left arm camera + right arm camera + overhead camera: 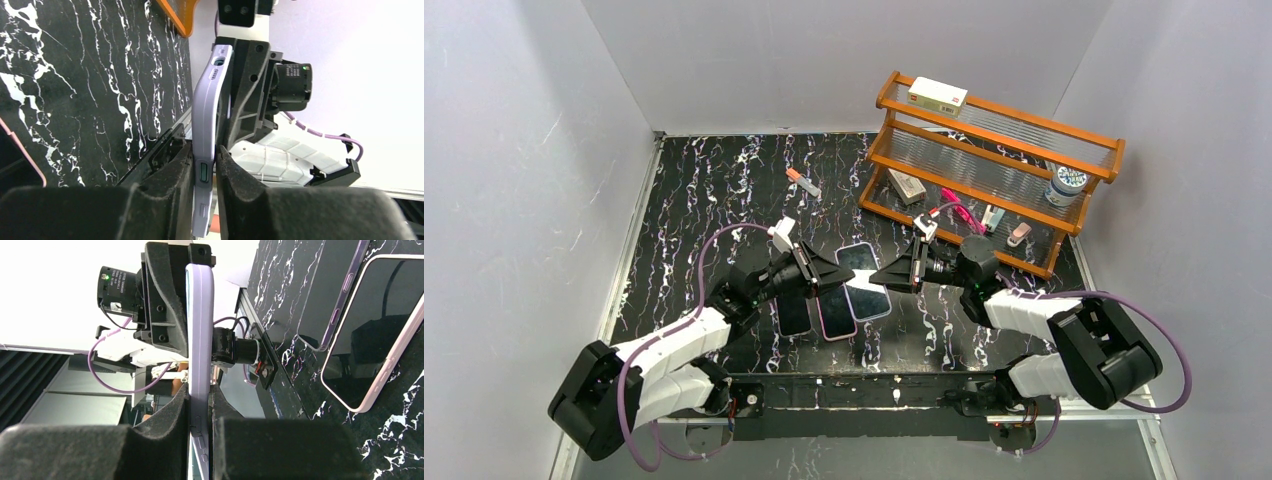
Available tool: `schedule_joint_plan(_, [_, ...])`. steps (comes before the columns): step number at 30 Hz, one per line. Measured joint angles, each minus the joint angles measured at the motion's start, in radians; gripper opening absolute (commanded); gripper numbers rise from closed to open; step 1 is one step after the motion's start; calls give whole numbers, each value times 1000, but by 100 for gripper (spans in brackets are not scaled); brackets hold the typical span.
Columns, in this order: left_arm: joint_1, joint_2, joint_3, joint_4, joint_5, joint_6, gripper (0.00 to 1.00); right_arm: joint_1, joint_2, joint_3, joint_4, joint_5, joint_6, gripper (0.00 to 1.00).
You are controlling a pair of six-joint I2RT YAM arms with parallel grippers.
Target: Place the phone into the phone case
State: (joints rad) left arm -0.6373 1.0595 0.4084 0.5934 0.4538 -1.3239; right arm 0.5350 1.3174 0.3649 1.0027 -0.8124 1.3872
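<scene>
A lilac phone case [205, 115] is held edge-on between both grippers above the table. It looks pale in the top view [867, 298]. My left gripper [216, 170] is shut on one long edge, near a green side button. My right gripper [201, 410] is shut on the opposite edge of the case [200, 330]. In the top view the left gripper [842, 272] and right gripper [882, 275] face each other across it. A purple-edged phone [332, 290] and a pink-edged phone [380, 335] lie flat on the table.
The two flat phones lie below the left gripper in the top view, the dark one [793, 312] beside the pink one [835, 312]. A wooden rack [994, 150] at the back right holds a box [937, 96], a jar [1065, 185] and small items. A small tube [803, 182] lies behind.
</scene>
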Motion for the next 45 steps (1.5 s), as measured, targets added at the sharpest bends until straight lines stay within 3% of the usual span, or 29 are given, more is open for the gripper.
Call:
schedule_joint_plan(4, [0, -11, -26, 55, -9, -21, 0, 0, 18, 1, 13, -13, 4, 19])
schedule_joint_plan(10, [-6, -44, -60, 98, -37, -17, 0, 4, 21, 8, 32, -48, 0, 57])
schedule_joint_plan(12, [-6, -45, -60, 99, -54, -13, 0, 6, 20, 8, 43, -62, -2, 67])
schedule_joint_plan(15, [-5, -43, -60, 108, -72, -10, 0, 11, 18, 7, 48, -82, -7, 71])
schedule_joint_plan(20, [-5, -35, -60, 114, -82, -1, 0, 16, -8, -23, 48, -107, -11, 70])
schedule_joint_plan(26, [-5, -35, -60, 118, -100, 15, 0, 21, -47, -63, 48, -114, -13, 61])
schedule_joint_plan(34, [-5, -45, -60, 158, -99, 26, 0, 22, -69, -69, 37, -103, -24, 1])
schedule_joint_plan(42, [-8, -87, -61, 80, -103, 75, 0, 38, -138, -79, -80, -69, -72, 1])
schedule_joint_plan(45, [-12, -94, -61, 49, -103, 101, 0, 45, -166, -75, -161, -56, -104, 29])
